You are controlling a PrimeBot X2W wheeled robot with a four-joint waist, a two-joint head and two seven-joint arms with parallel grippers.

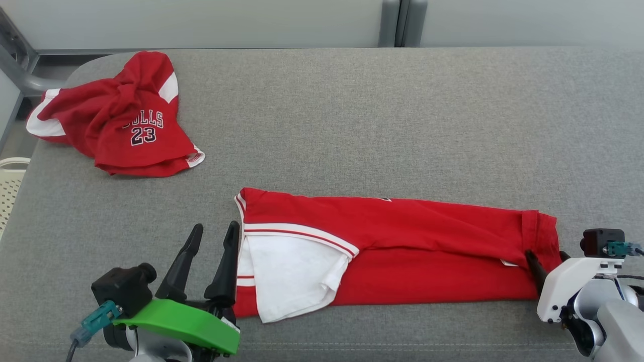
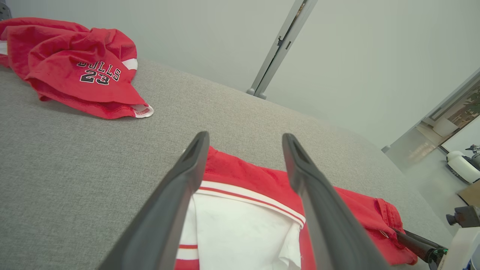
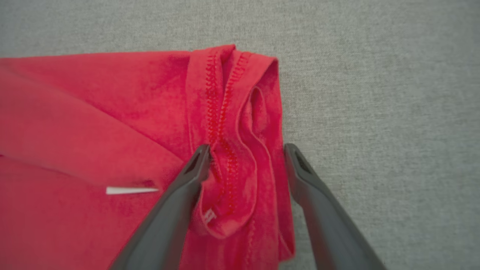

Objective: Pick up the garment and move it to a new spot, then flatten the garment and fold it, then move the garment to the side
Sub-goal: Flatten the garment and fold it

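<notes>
The garment (image 1: 402,236) is a red piece with white panels and trim, lying as a long folded strip across the front of the grey table (image 1: 352,125). My left gripper (image 1: 216,227) is open at the strip's left end, fingers just beside the white-trimmed edge (image 2: 247,191). My right gripper (image 1: 546,255) is open at the right end. In the right wrist view its fingers (image 3: 191,176) straddle the bunched, stitched hem (image 3: 232,112) without pinching it. That gripper's dark fingers (image 2: 416,243) are also seen in the left wrist view, at the garment's (image 2: 348,206) far end.
A second red garment (image 1: 126,115), crumpled and printed "BULLS 23", lies at the table's back left (image 2: 75,56). A white perforated basket (image 1: 10,186) stands off the left edge. A wall with a grey post (image 1: 397,22) runs behind the table.
</notes>
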